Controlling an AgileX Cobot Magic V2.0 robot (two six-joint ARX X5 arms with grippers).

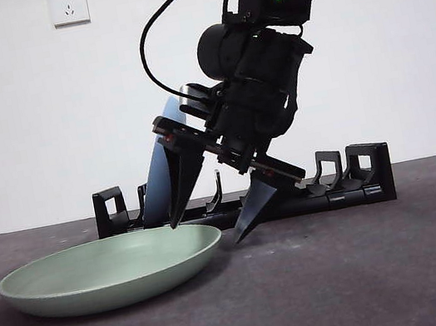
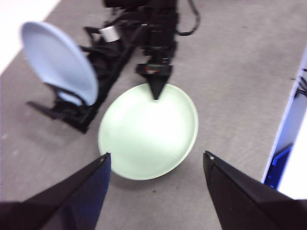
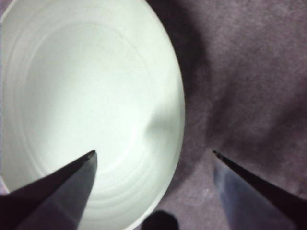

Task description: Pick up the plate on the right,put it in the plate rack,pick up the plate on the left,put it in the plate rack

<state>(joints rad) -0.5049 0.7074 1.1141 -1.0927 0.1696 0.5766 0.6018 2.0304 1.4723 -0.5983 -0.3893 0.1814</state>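
A pale green plate [image 1: 110, 270] lies flat on the table at the left, in front of the plate rack [image 1: 356, 181]. A light blue plate [image 1: 155, 187] stands upright in the rack's left end, partly hidden behind the arm. My right gripper [image 1: 207, 232] is open and low at the green plate's right rim, one jaw over the plate's inside and the other outside over the table. The right wrist view shows that rim [image 3: 180, 105] between the jaws of the right gripper [image 3: 153, 152]. My left gripper [image 2: 156, 154] is open and empty, hovering back from the green plate [image 2: 148, 132].
The table is a dark grey mat. In the left wrist view the blue plate [image 2: 57, 60] leans in the rack [image 2: 72, 115], and a white and blue edge [image 2: 288, 158] borders the mat. A white wall with sockets [image 1: 68, 5] stands behind the rack.
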